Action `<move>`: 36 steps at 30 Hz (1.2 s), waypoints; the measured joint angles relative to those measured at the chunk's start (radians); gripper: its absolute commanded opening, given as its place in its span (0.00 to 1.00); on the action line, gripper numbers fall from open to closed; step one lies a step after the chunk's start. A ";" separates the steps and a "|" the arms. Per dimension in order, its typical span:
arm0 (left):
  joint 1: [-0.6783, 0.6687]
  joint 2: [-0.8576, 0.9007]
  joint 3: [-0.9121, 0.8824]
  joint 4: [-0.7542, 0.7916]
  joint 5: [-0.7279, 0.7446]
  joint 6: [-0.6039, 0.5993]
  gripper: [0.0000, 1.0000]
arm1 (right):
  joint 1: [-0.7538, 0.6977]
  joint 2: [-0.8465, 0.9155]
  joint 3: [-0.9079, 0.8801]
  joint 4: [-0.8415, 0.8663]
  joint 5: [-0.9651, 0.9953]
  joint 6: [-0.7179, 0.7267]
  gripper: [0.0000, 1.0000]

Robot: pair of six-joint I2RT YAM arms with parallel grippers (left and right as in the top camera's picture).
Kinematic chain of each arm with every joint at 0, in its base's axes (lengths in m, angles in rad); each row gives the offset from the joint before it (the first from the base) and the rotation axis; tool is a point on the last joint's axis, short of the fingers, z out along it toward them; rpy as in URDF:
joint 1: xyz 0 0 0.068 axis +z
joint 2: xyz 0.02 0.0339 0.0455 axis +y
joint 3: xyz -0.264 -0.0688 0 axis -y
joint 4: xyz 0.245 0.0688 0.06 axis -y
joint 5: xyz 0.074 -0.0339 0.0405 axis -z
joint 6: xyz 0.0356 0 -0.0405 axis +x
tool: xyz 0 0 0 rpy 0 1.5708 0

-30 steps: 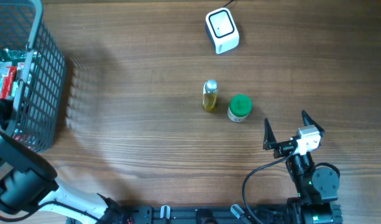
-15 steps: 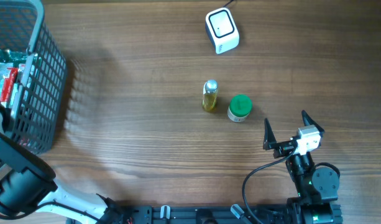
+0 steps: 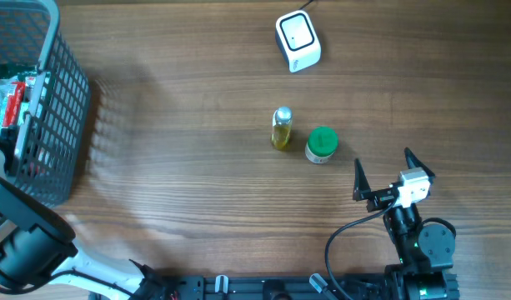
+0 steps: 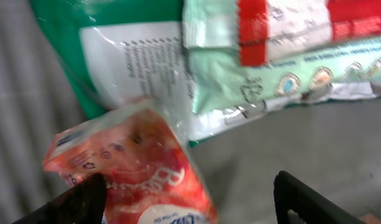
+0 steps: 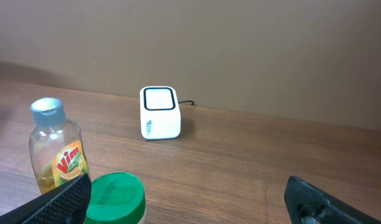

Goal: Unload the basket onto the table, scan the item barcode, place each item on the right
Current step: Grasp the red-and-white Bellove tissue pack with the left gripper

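Down inside the basket, my left gripper stands open around a red snack packet. The packet lies against the left finger and well apart from the right one. Behind it lie a green and white pouch and a pale green pack with a red band. The white barcode scanner stands at the back of the table. My right gripper hovers open and empty at the front right, facing the scanner.
A small yellow bottle with a blue cap and a green-lidded jar stand mid-table, just ahead of the right gripper. The dark plastic basket fills the far left, its packets showing from above.
The packets in the basket have shifted slightly as the left arm moved inside it. The right arm, bottle, jar and scanner have not moved.
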 measured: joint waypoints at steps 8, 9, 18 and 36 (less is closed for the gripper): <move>-0.006 0.000 0.005 -0.019 0.004 0.000 0.85 | 0.000 0.000 0.000 0.000 0.000 0.000 1.00; -0.006 0.000 0.011 -0.034 0.007 0.000 0.85 | 0.000 0.000 0.000 0.000 0.000 0.000 1.00; -0.012 -0.040 0.033 -0.077 0.008 -0.003 0.87 | 0.000 0.000 0.000 0.000 0.000 0.000 1.00; -0.012 -0.047 0.010 -0.071 -0.145 0.117 0.91 | 0.000 0.000 0.000 0.000 0.000 0.000 1.00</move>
